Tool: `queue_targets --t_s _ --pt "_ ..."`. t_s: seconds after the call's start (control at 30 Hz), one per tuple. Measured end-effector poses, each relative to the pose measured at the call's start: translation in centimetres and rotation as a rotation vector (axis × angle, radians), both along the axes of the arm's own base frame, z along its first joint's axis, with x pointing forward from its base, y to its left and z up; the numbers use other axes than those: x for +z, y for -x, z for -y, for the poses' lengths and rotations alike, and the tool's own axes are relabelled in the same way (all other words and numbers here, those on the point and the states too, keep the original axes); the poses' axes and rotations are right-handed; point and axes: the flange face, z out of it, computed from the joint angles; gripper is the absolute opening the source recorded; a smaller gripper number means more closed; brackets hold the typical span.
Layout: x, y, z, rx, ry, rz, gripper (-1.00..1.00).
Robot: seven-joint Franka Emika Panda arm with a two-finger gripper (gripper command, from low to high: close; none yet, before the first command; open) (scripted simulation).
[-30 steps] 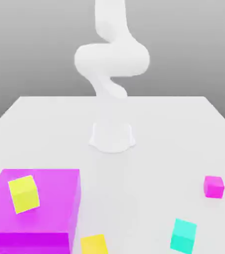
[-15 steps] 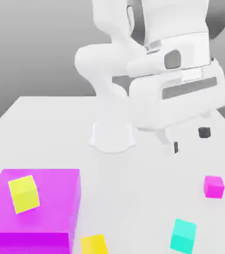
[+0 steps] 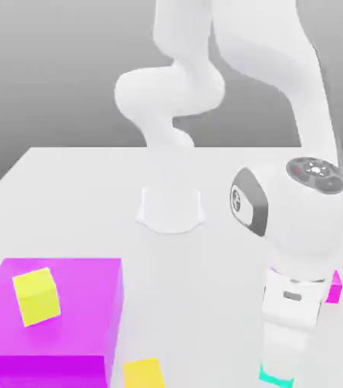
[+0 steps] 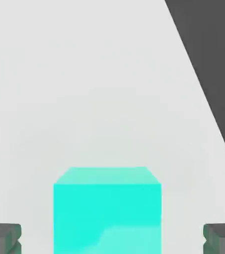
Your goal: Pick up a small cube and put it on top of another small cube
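A cyan small cube (image 4: 107, 211) rests on the white table near the front edge at the exterior view's right, where just its lower edge (image 3: 275, 376) peeks out under the hand. My gripper (image 3: 280, 367) has come down over it. In the hand view the gripper (image 4: 112, 239) straddles the cube, and its dark fingertips (image 4: 2, 237) stand on either side with a gap to each face, so it is open and holds nothing. A small magenta cube (image 3: 335, 288) lies behind the hand, mostly hidden. One small yellow cube (image 3: 36, 295) sits on the large magenta block.
The large magenta block (image 3: 68, 326) fills the front of the exterior view's left. Another yellow cube (image 3: 142, 373) lies at the table's front edge beside it. The arm's white base (image 3: 171, 208) stands mid-table. The table's dark edge (image 4: 208, 74) runs close by the cyan cube.
The arm has swung down from above and lowered the hand onto the cyan cube, covering most of it and part of the magenta cube. The fingers are still wide open.
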Motion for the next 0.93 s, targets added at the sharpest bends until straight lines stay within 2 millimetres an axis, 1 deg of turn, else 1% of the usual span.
queue_targets --t_s 0.13,0.17,0.2,0.27,0.33,0.37,0.4,0.47,0.57,0.67,0.7,0.73,0.8,0.83,0.93 --pt "0.0 0.0 0.0 0.000 0.001 -0.002 -1.00" --pt "-0.6 0.1 0.0 0.000 0.001 -0.002 -1.00" --pt "-0.2 0.0 0.0 0.001 0.001 -0.002 -1.00" --pt "1.7 0.0 0.0 0.002 0.001 -0.001 -1.00" --pt "4.2 0.0 0.0 0.001 0.001 -0.002 -1.00" --pt "5.3 -0.2 0.5 -0.018 0.001 -0.002 -1.00" --pt "6.0 -0.8 2.0 -0.076 0.001 -0.002 -1.00" --pt "7.2 -2.2 5.6 -0.213 0.000 -0.002 -1.00" --pt "8.9 -3.8 11.8 -0.437 -0.001 -0.002 -1.00" --pt "10.6 -4.6 18.4 -0.665 -0.001 -0.002 -1.00" --pt "10.4 -4.7 19.7 -0.709 -0.001 -0.003 -1.00" --pt "9.5 -4.8 20.3 -0.731 -0.002 -0.002 -1.00" --pt "7.0 -4.8 20.8 -0.748 -0.002 -0.002 -1.00" --pt "5.7 -4.7 20.9 -0.751 -0.001 -0.002 1.00" --pt "5.7 -4.7 20.9 -0.751 -0.001 -0.002 1.00"
